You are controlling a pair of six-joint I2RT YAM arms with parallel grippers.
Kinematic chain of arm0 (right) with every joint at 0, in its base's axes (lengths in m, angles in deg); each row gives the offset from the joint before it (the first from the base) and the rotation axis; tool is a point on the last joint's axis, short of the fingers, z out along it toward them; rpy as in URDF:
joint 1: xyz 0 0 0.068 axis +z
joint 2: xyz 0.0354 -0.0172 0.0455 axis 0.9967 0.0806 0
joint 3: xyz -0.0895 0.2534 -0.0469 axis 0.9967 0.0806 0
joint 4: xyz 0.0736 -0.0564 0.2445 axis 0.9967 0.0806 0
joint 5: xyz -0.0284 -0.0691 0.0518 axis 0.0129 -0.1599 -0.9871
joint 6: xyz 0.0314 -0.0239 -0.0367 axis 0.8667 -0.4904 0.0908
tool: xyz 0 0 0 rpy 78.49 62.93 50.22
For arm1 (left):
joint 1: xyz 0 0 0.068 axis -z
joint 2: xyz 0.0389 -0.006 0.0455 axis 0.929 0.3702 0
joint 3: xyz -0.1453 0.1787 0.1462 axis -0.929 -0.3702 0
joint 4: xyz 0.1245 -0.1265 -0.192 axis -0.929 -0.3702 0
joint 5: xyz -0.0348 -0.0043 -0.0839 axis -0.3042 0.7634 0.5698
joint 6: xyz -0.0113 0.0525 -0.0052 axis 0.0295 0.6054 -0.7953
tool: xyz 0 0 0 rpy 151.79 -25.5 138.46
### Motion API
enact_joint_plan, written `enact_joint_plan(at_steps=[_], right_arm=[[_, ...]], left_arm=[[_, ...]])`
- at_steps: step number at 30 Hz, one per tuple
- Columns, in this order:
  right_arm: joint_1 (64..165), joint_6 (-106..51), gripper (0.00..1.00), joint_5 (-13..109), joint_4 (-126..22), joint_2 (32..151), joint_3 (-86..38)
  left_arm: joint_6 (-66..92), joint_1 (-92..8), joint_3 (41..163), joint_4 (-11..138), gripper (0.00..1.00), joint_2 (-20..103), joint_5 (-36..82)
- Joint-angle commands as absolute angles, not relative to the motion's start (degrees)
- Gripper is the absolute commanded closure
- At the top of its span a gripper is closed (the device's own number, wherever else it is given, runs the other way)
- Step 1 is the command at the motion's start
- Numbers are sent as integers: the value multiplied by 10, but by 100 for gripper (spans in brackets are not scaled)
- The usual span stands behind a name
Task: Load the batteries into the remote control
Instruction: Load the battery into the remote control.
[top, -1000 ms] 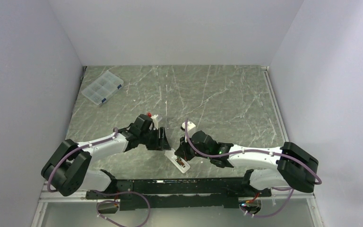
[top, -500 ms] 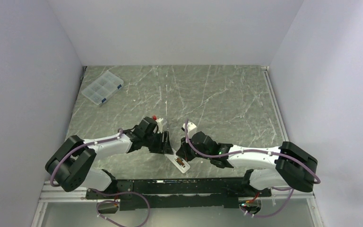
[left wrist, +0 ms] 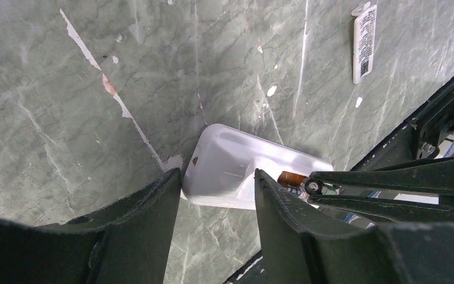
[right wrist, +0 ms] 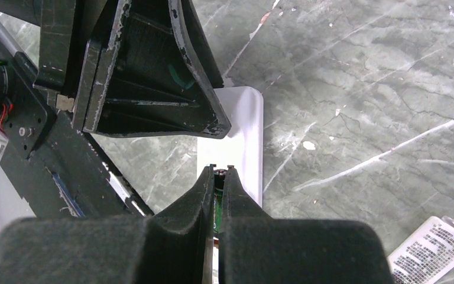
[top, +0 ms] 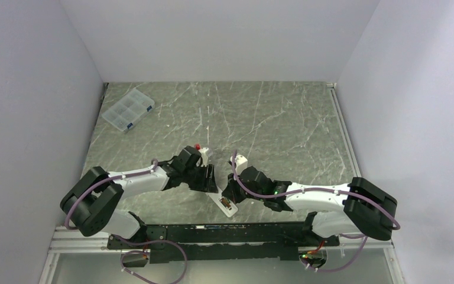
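The white remote control (top: 226,206) lies back up near the table's front edge, its reddish-brown recess showing. In the left wrist view its rounded end (left wrist: 230,168) sits between the fingers of my left gripper (left wrist: 217,178), which is open. One fingertip stands at the remote's end edge and the other in front of its middle. My right gripper (right wrist: 219,169) is shut on a slim greenish battery (right wrist: 219,204), held low over the recess. The battery's round end (left wrist: 313,187) shows between the right fingers beside a copper-brown part. In the top view both grippers (top: 212,180) (top: 227,194) meet at the remote.
A small white flat cover piece (left wrist: 365,41) with printed text lies on the marble beyond the remote, also in the right wrist view (right wrist: 431,245). A clear compartment box (top: 128,109) with blue clips sits at the far left. The black rail (top: 213,234) runs along the front edge.
My left gripper has moved right and nearer, down to the remote's far end. The right gripper has stayed over the recess, shut on the battery.
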State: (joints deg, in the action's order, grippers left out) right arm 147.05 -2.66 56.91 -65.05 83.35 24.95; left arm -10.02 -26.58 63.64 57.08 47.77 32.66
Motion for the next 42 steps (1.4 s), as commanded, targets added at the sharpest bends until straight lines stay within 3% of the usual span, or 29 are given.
enact_joint_plan(at_steps=[1, 18, 42], right_arm=[[1473, -17, 100, 580, -689, 835, 255], [1478, -17, 100, 593, -717, 847, 269], [1505, -31, 100, 663, -815, 846, 329]], left_arm=[[-76, -251, 641, 533, 45, 492, 276], [-66, -217, 656, 502, 52, 524, 213], [-67, -207, 655, 499, 54, 522, 204]])
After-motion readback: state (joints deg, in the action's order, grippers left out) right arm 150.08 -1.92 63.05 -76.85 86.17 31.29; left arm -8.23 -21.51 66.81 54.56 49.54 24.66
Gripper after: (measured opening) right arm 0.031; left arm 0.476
